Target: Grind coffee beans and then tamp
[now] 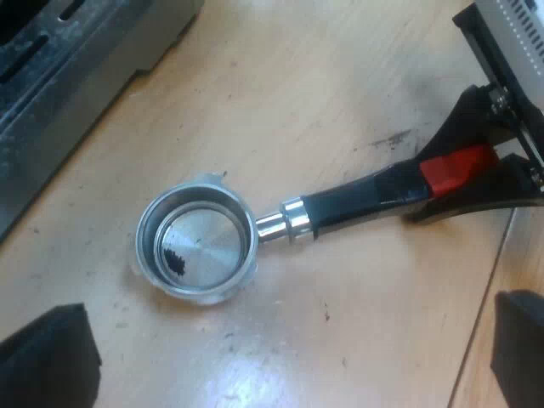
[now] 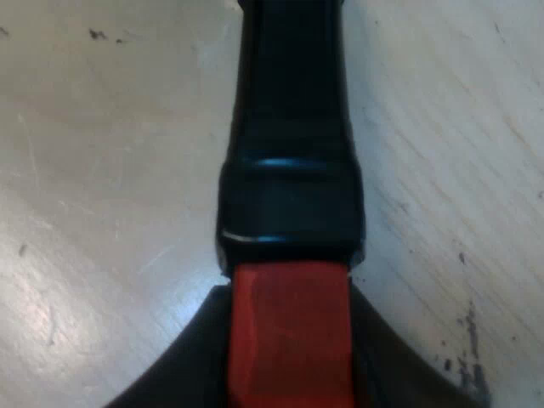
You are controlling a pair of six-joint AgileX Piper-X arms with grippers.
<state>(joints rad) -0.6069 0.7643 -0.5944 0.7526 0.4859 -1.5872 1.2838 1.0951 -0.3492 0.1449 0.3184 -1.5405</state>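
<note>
The holder (image 1: pixel 293 219) lies flat on the table (image 1: pixel 340 85), basket nearly empty. The right gripper (image 2: pixel 289 340) appears to pinch its red end (image 1: pixel 455 166); the left gripper (image 1: pixel 289 306) hangs spread above. Risk: so far-out a grip lets the basket sag on lifting

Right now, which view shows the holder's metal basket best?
The left wrist view: it looks down into the holder's basket, rim and floor visible, a few dark grounds inside. The right wrist view gives its handle's red end.
</note>
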